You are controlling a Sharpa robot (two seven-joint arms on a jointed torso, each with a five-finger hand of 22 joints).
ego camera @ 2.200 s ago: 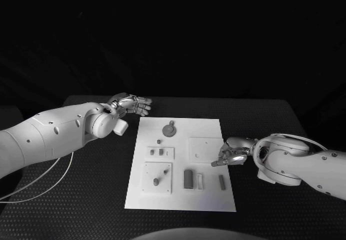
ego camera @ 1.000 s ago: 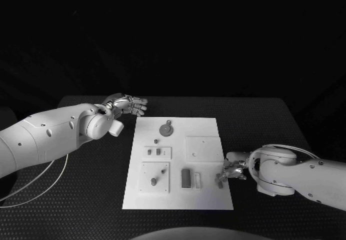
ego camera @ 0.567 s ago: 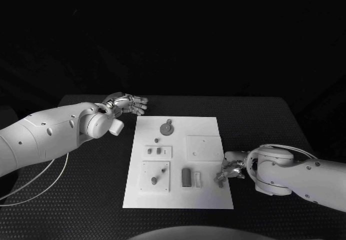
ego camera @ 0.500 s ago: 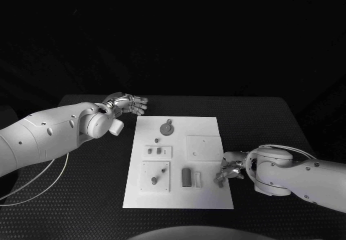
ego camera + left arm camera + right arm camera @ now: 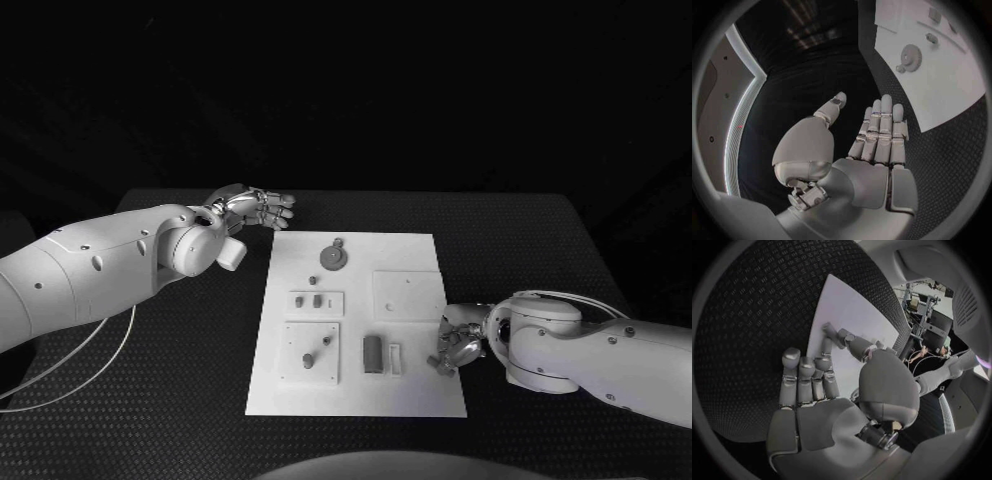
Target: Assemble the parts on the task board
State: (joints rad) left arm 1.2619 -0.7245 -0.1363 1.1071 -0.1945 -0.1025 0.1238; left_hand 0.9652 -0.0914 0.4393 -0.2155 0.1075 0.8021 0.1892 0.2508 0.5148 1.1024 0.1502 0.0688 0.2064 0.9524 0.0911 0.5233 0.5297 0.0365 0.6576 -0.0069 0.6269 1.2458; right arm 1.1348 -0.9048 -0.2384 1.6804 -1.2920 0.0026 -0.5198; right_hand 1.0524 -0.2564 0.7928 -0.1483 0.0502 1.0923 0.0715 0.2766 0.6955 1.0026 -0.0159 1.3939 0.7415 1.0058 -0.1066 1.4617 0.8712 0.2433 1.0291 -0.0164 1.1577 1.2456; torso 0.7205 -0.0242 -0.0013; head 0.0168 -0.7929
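The white task board [image 5: 361, 398] lies mid-table, also in the left wrist view [image 5: 954, 90]. On it are a grey gear [image 5: 335, 260] [image 5: 911, 52], small pieces on a little plate [image 5: 316, 301], a plate with two pieces [image 5: 312, 352] and a dark block [image 5: 374, 354]. My right hand [image 5: 459, 345] rests at the board's right edge. Its thumb and one finger pinch a small grey bar [image 5: 829, 330] lying on the board [image 5: 848, 310], while the other fingers [image 5: 801, 377] are bent. My left hand [image 5: 254, 205] [image 5: 873, 140] hovers flat and open, holding nothing, off the board's far left corner.
A raised square plate [image 5: 408, 295] sits on the board just beyond my right hand. Black textured table [image 5: 159, 400] surrounds the board. A thin white cable [image 5: 87, 370] loops under my left arm at the near left.
My right hand came from the square plate toward the near right edge of the board and closed onto the small bar. My left hand has stayed put.
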